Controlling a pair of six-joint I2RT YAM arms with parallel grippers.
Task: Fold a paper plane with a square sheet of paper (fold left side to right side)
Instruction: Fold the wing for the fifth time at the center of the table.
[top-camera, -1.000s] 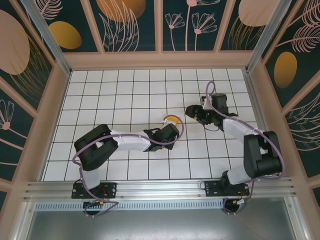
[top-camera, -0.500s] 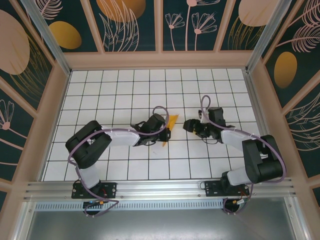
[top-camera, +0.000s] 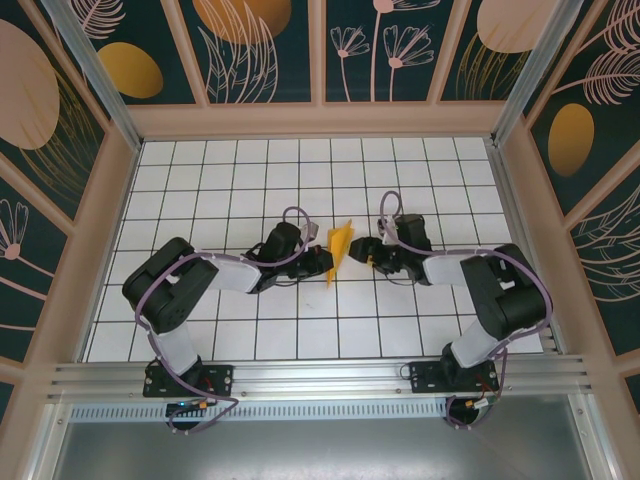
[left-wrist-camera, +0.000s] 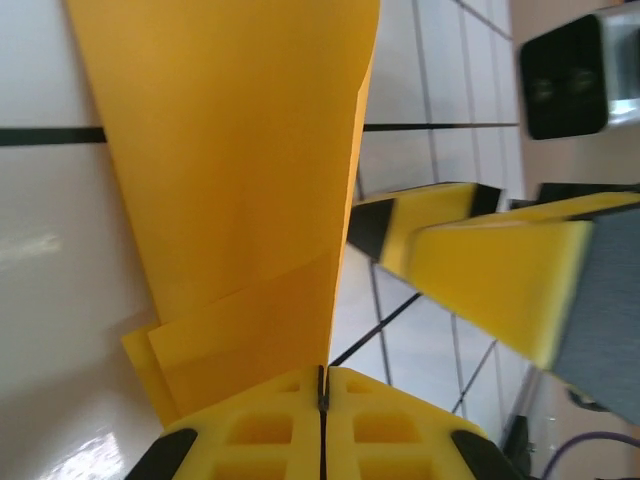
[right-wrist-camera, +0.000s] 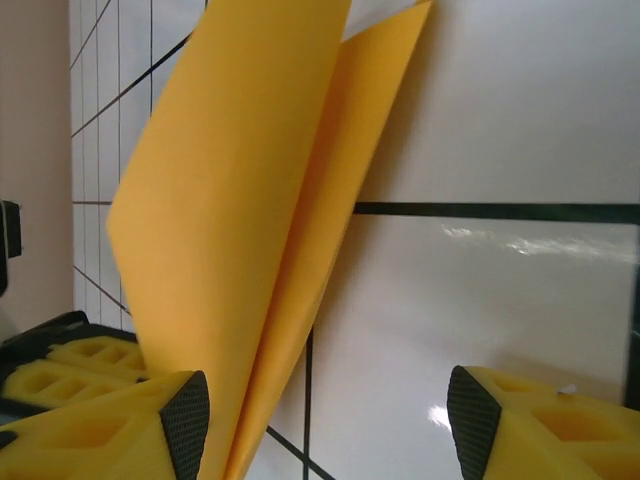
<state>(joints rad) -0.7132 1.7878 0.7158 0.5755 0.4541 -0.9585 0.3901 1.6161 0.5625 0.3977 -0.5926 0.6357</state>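
The square sheet of paper is folded into a narrow orange-yellow paper plane (top-camera: 340, 250) that stands lifted on edge over the tiles, its sharp tip pointing toward the near side. My left gripper (top-camera: 322, 262) is shut on its lower edge; in the left wrist view the jaws (left-wrist-camera: 322, 385) meet with the paper plane (left-wrist-camera: 230, 180) pinched between them. My right gripper (top-camera: 362, 252) is open right beside it. In the right wrist view the paper plane's (right-wrist-camera: 250, 220) two layers rise between my open right gripper's (right-wrist-camera: 330, 425) fingers, close to the left finger (right-wrist-camera: 185, 425).
The white grid-tiled table (top-camera: 250, 180) stretches around both arms. Patterned walls and a wooden frame (top-camera: 320, 118) box it in. My right gripper's fingers (left-wrist-camera: 480, 250) appear close by in the left wrist view.
My left gripper has risen a little, holding the paper on edge. My right gripper has moved left and nearer, up to the paper.
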